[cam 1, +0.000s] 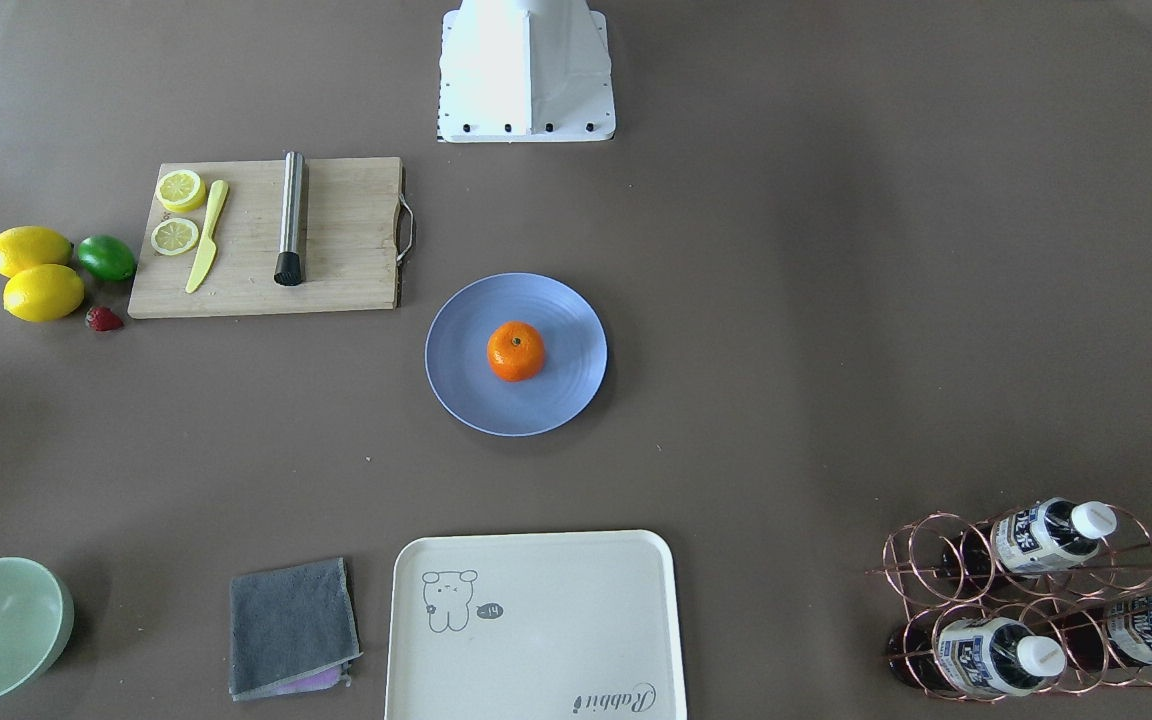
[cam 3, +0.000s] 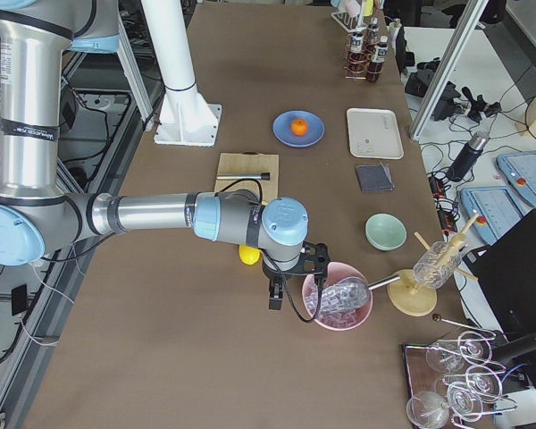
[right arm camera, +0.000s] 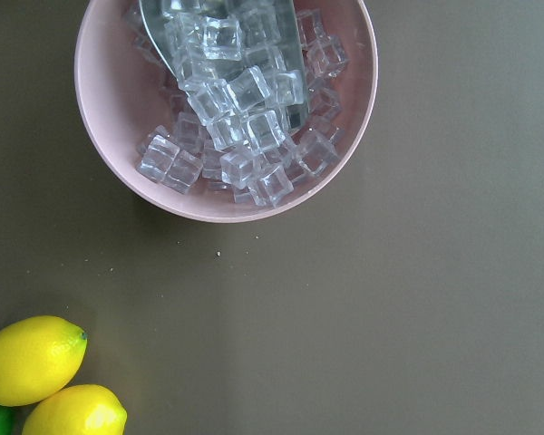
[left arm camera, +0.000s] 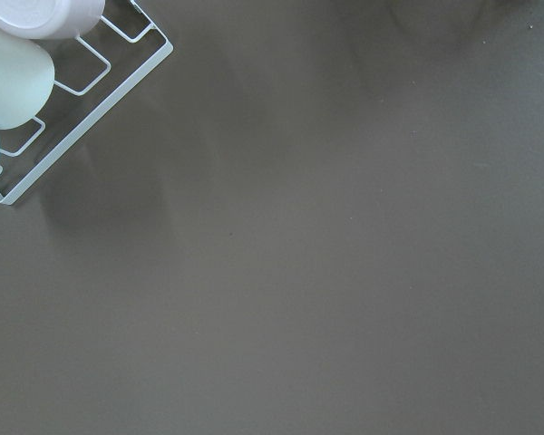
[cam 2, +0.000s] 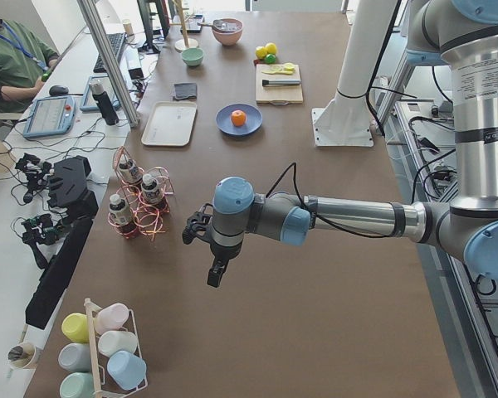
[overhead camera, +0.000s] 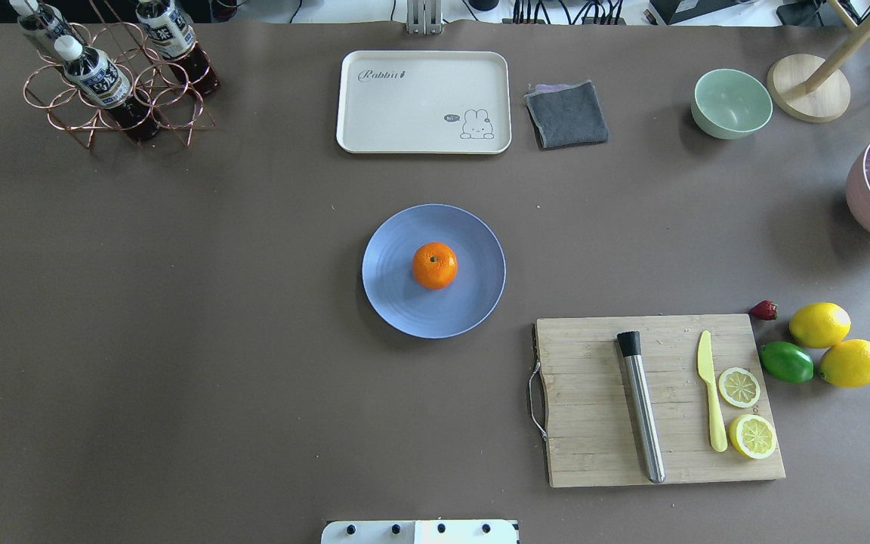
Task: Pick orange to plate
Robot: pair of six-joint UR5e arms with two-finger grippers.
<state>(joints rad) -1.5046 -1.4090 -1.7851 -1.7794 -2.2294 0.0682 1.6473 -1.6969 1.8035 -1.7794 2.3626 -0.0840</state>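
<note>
Both arms stretch out low over opposite ends of the table. The left gripper (cam 2: 217, 272) hangs near the bottle rack (cam 2: 149, 222) and the right gripper (cam 3: 274, 295) beside the pink ice bowl (cam 3: 344, 325); I cannot tell whether either is spread or pressed together. The orange (overhead camera: 435, 265), bright with its dark stem dimple facing up, sits mid-plate (overhead camera: 405, 306), well apart from both.

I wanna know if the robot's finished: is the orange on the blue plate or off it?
On it. The orange sits near the middle of the plate, with blue showing all around.
</note>
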